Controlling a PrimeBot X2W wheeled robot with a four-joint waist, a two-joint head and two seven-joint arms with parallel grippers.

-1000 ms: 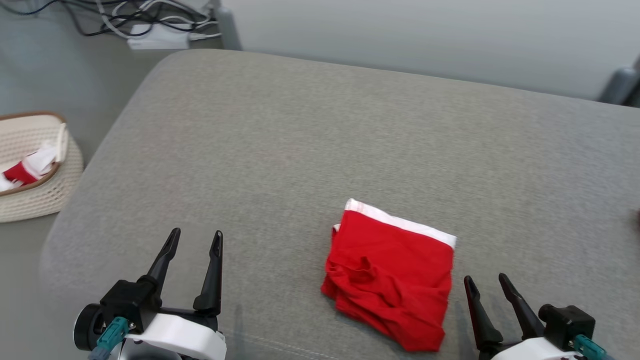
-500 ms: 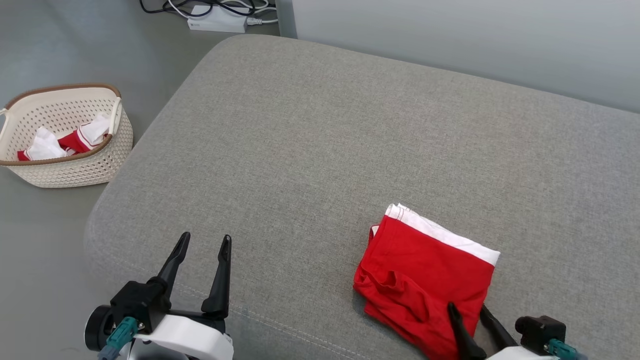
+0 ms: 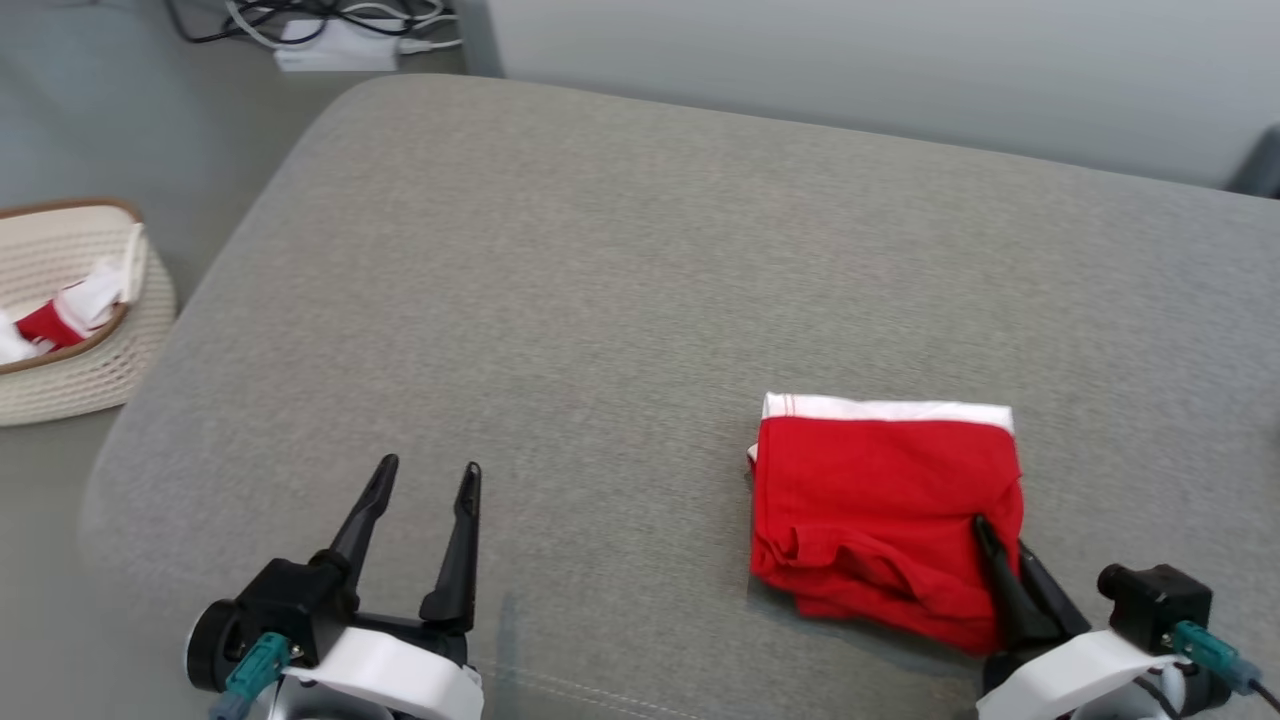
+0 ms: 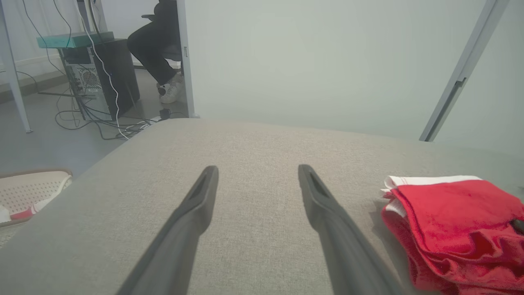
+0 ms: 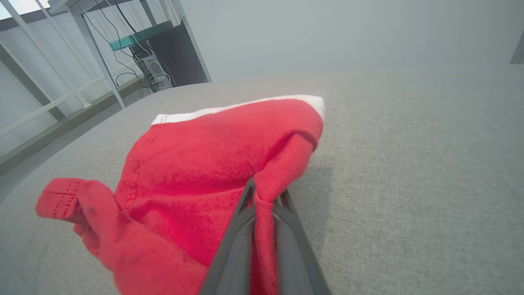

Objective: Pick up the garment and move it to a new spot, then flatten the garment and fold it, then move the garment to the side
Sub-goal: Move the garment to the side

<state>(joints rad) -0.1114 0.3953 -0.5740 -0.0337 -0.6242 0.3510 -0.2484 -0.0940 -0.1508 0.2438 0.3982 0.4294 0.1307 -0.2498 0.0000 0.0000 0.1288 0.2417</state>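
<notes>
**Right gripper clamped on red garment, left gripper open over bare cushion**

Head view, bottom left: the left gripper (image 3: pixel 430 465) has its fingers spread wide with nothing between them, tips over the grey cushion (image 3: pixel 600 300). Left wrist view agrees, with cushion fabric alone between the two fingers.

Bottom right: the right gripper (image 3: pixel 998 535) has its fingers nearly together, pinching the near right corner of the red garment (image 3: pixel 880 490). In the right wrist view a fold of red cloth is squeezed between the fingertips and pulled into a ridge. A hemmed flap (image 5: pixel 61 196) sticks out at the left of that view.

The garment is folded and roughly square. It lies on the right half of the cushion near the front edge, well apart from the left gripper. The near edge is rumpled in several layers. A white waistband (image 3: pixel 890 408) runs along the far edge.

On the floor left of the cushion sits a cream perforated basket (image 3: pixel 80 385) with a brown rim, holding red and white clothes (image 3: pixel 50 320).

Far off, a power strip (image 3: pixel 335 55) with tangled cables lies on the floor past the cushion's far left corner. A pale wall (image 3: pixel 900 70) stands behind. The left wrist view also shows a dark computer tower (image 4: pixel 102 78) and a seated person's leg and pale shoe (image 4: pixel 172 90).
</notes>
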